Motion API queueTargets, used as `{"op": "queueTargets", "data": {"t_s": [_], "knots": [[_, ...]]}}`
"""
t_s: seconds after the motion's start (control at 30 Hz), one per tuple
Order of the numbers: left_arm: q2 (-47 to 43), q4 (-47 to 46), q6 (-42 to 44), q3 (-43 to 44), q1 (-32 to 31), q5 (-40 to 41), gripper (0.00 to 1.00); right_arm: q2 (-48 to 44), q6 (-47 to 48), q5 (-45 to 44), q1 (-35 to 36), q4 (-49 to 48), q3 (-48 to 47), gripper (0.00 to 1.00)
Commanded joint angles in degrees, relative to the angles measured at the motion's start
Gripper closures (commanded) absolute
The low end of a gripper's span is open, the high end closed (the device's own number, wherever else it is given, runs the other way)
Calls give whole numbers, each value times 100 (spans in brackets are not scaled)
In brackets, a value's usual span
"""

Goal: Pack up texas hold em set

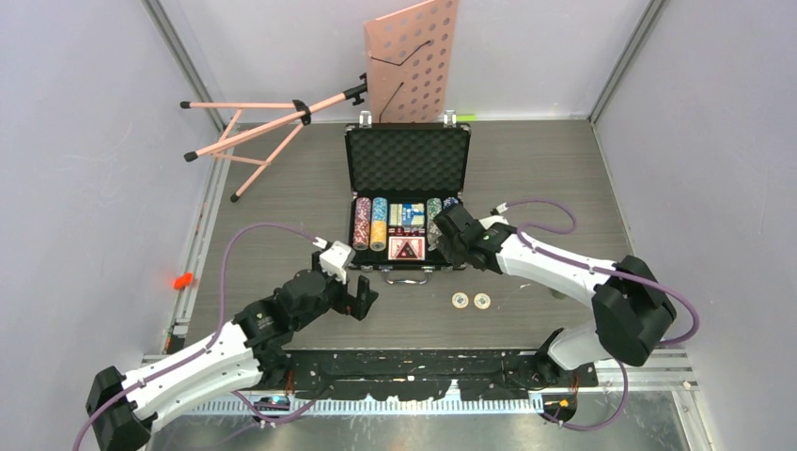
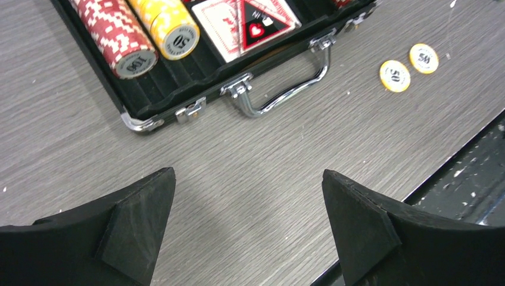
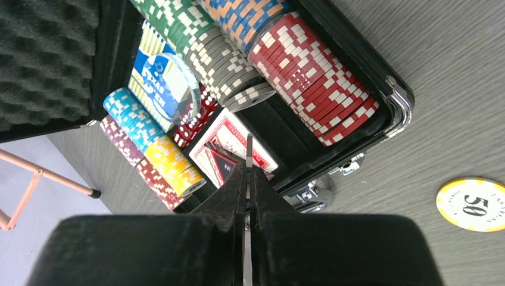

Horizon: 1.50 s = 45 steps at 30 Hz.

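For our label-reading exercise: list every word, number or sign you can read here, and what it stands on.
"50": each of two loose yellow chips on the table.
"100": end of the red chip stack.
"50": end of the yellow chip stack.
Heart sign: red card deck; its lettering is blurred.
Blue deck: print unreadable.

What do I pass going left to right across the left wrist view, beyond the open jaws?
Red 100 chip stack → yellow 50 chip stack → card deck → loose 50 chip → second loose 50 chip.
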<state>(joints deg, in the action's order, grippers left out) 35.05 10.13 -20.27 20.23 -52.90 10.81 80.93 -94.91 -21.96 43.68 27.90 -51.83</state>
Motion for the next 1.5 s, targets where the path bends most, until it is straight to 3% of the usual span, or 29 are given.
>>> {"op": "queueTargets", "data": {"t_s": [0.0,0.2,0.53,0.73,0.87,1.13,1.17,1.23,1.3,1.47], "knots": [[-273,-277,94,-297,-18,234,3,164,-368,-190,-45,-442,63,100],[-595,-377,76,-506,-18,278,3,431,-406,-311,-207,-694,81,98],[-544,-407,42,-512,-18,238,3,724,-174,-286,-426,-871,-120,69],[-546,-389,32,-511,-18,211,3,731,46,-151,-439,-980,-157,65],[-641,-378,32,-542,-18,220,3,671,1106,-37,-433,-646,-593,64],[-645,-394,23,-547,-18,222,2,653,3691,952,-388,-66,-1011,72],[-635,-392,24,-546,-18,220,2,646,4040,1120,-374,-53,-960,71],[-614,-398,23,-548,-18,220,2,681,4445,1235,-313,146,-956,55],[-587,-409,23,-538,-18,211,2,752,4759,1260,-262,376,-996,48],[-528,-415,28,-529,-18,194,2,899,5216,1262,-229,546,-1044,58]]}}
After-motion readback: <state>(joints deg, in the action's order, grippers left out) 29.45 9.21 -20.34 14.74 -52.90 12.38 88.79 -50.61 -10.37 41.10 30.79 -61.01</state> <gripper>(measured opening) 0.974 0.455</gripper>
